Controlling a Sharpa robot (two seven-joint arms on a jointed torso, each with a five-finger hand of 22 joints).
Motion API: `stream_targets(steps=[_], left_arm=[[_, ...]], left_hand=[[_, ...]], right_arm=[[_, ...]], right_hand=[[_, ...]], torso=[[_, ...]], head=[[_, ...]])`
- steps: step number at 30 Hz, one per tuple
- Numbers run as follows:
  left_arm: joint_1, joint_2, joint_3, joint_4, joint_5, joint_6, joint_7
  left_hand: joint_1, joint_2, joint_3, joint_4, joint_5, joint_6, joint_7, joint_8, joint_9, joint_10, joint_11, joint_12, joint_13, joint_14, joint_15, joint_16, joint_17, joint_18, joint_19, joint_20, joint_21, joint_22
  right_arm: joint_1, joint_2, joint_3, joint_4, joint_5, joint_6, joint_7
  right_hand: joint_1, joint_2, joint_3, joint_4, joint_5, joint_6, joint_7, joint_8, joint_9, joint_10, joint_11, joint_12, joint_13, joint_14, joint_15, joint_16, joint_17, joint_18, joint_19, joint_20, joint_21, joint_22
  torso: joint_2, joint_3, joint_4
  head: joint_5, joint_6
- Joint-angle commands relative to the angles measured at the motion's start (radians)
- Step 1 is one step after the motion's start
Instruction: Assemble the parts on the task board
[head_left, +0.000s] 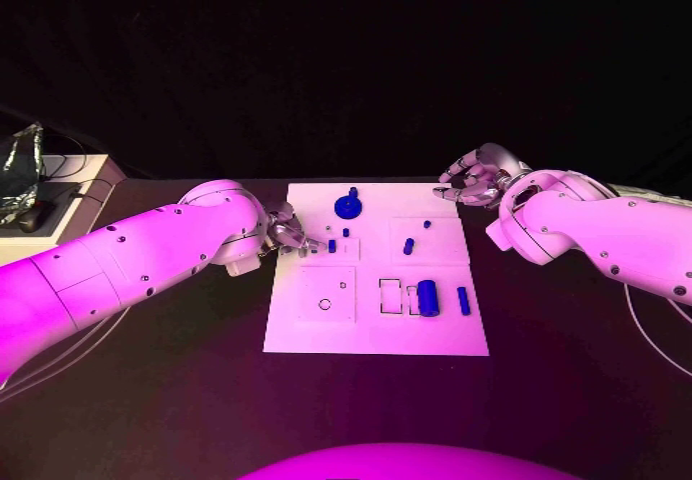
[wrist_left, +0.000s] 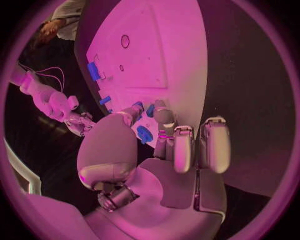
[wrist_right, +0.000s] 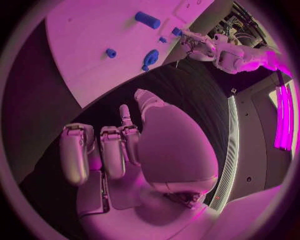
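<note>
In the head view the white task board (head_left: 375, 270) lies mid-table with blue parts (head_left: 428, 298) on it, the left hand (head_left: 286, 235) at its left edge; the left wrist view shows fingertips (wrist_left: 164, 116) over a small blue part (wrist_left: 150, 110), contact unclear; the right wrist view shows the right hand (wrist_right: 125, 145) off the board, fingers loosely curled, empty.

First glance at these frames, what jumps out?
The white task board in the middle of the black table, dotted with small blue parts: a round one near its far edge and a cylinder toward its near right. The left hand sits at the board's left edge by a small blue part. The right hand is off the board's far right corner, fingers curled, holding nothing.
</note>
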Motion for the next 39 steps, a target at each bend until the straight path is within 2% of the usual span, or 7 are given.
stream_targets(steps=[1,6,16,24,27,29,39], left_arm=[[0.000,-0.005,0.003,0.008,0.023,-0.022,0.011],[0.000,-0.023,0.024,0.024,0.145,-0.059,0.062],[0.000,-0.060,0.096,0.038,0.284,-0.108,0.139],[0.000,-0.068,0.119,0.016,0.295,-0.167,0.188],[0.000,-0.059,0.115,0.008,0.256,-0.203,0.270],[0.000,-0.049,0.103,0.005,0.203,-0.233,0.333],[-0.001,0.041,0.030,-0.044,-0.138,-0.340,0.581]], left_hand=[[0.010,0.006,-0.008,0.001,-0.004,0.000,0.001,-0.004,-0.002,-0.005,0.005,-0.004,-0.001,0.096,-0.005,0.000,0.240,-0.003,0.001,0.000,-0.001,0.071],[0.060,0.014,-0.045,0.002,-0.004,-0.081,0.033,-0.020,-0.006,-0.126,0.033,-0.138,-0.178,0.054,0.016,-0.067,0.114,0.032,-0.113,0.015,-0.092,-0.077],[0.138,0.031,-0.163,0.004,-0.012,-0.274,0.123,-0.068,-0.066,-0.312,0.117,-0.079,-0.183,-0.043,0.093,-0.150,-0.064,0.073,-0.265,0.086,-0.226,-0.250],[0.218,0.093,-0.281,0.003,-0.025,-0.310,0.150,-0.051,-0.115,-0.427,0.146,-0.090,-0.245,-0.178,0.121,-0.241,-0.269,0.114,-0.430,0.112,-0.376,-0.434],[0.430,0.120,-0.175,-0.006,-0.013,-0.326,0.167,-0.072,-0.179,-0.517,0.162,-0.155,-0.321,-0.419,0.139,-0.419,-0.574,0.131,-0.539,0.133,-0.515,-0.551],[0.552,0.062,-0.010,-0.006,-0.020,-0.279,0.160,-0.117,-0.254,-0.512,0.154,-0.244,-0.409,-0.457,0.141,-0.468,-0.631,0.132,-0.542,0.128,-0.569,-0.585],[0.542,-0.036,0.158,-0.108,-0.024,-0.189,0.132,-0.250,-0.388,-0.455,0.165,-0.458,-0.583,-0.459,0.136,-0.540,-0.727,0.130,-0.551,0.125,-0.586,-0.585]], right_arm=[[-0.001,0.000,0.000,0.000,-0.007,0.003,0.011],[-0.001,-0.001,0.000,0.000,-0.007,0.003,0.012],[-0.001,-0.004,0.000,-0.001,-0.007,0.002,0.012],[-0.001,-0.006,0.000,0.000,-0.006,0.001,0.012],[-0.001,-0.006,0.000,0.000,-0.002,-0.002,0.018],[-0.001,-0.005,0.000,-0.001,0.008,-0.005,0.030],[-0.001,0.001,0.000,-0.006,0.077,-0.069,0.158]], right_hand=[[-0.003,-0.009,0.004,0.000,0.004,-0.008,0.001,0.004,0.001,0.001,0.000,0.002,0.144,0.086,-0.002,-0.006,0.185,0.014,0.058,0.001,-0.005,0.188],[-0.003,-0.009,0.004,0.000,0.004,-0.008,0.001,0.004,0.001,0.001,0.000,0.002,0.144,0.086,-0.002,-0.006,0.185,0.014,0.058,0.001,-0.005,0.188],[-0.003,-0.009,0.004,0.000,0.004,-0.008,0.001,0.004,0.001,0.001,0.000,0.002,0.144,0.086,-0.002,-0.006,0.185,0.014,0.058,0.001,-0.005,0.188],[-0.003,-0.009,0.004,0.000,0.004,-0.008,0.001,0.004,0.001,0.001,0.000,0.002,0.144,0.086,-0.002,-0.006,0.185,0.014,0.058,0.001,-0.005,0.188],[-0.004,-0.010,0.006,0.000,0.004,-0.009,0.001,0.005,0.002,-0.001,0.000,0.000,0.142,0.085,-0.002,-0.007,0.183,0.015,0.057,0.001,-0.007,0.187],[-0.004,-0.010,0.006,0.000,0.004,-0.009,0.001,0.005,0.002,-0.006,0.000,-0.004,0.137,0.084,-0.002,-0.008,0.178,0.016,0.055,0.001,-0.013,0.183],[-0.005,-0.056,0.165,-0.010,0.006,-0.019,-0.011,0.040,0.025,-0.389,-0.020,-0.652,-0.533,-0.004,-0.023,-0.204,-0.170,0.097,-0.090,-0.020,-0.440,-0.079]], torso=[[0.001,0.0007,-0.0012],[0.002,-0.0004,-0.0006],[0.000,0.0016,0.0003],[0.000,0.0003,0.0015],[-0.001,0.0003,0.0019],[-0.001,-0.0003,0.0016],[0.002,-0.0020,-0.0004]], head=[[0.000,0.001],[-0.001,0.007],[-0.001,0.006],[-0.001,0.010],[-0.001,0.012],[-0.001,0.014],[-0.008,0.026]])
